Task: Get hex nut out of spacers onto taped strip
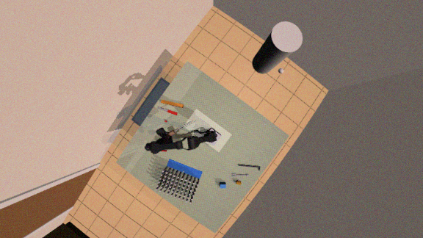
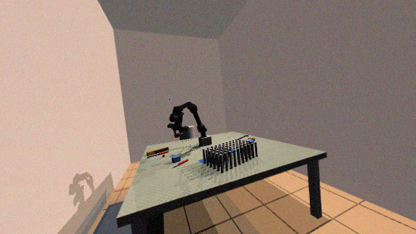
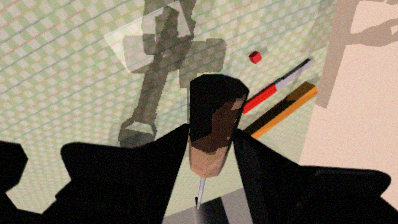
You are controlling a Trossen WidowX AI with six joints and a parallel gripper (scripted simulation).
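Observation:
My gripper (image 1: 170,134) (image 3: 211,130) is shut on a brown-handled tool (image 1: 172,133) (image 3: 206,164). The tool's thin metal shaft (image 1: 183,127) (image 3: 201,191) shows beyond the handle. Gripper and tool are raised above the table, away from the field. The spacers (image 1: 178,184) (image 2: 231,155) stand upright in close rows; none looks toppled. The blue taped strip (image 1: 185,169) (image 2: 201,161) lies along the field's front edge. The nut is too small to make out in the top and exterior views, and the wrist view does not show the strip.
An orange bar (image 1: 172,103) (image 3: 303,100), a red-handled tool (image 1: 172,112) (image 3: 260,99) and a red cube (image 1: 165,121) (image 3: 255,57) lie near one edge. A blue block (image 2: 176,159) and another red tool (image 2: 183,162) lie beside the field. A black hooked tool (image 1: 249,166) lies across the table.

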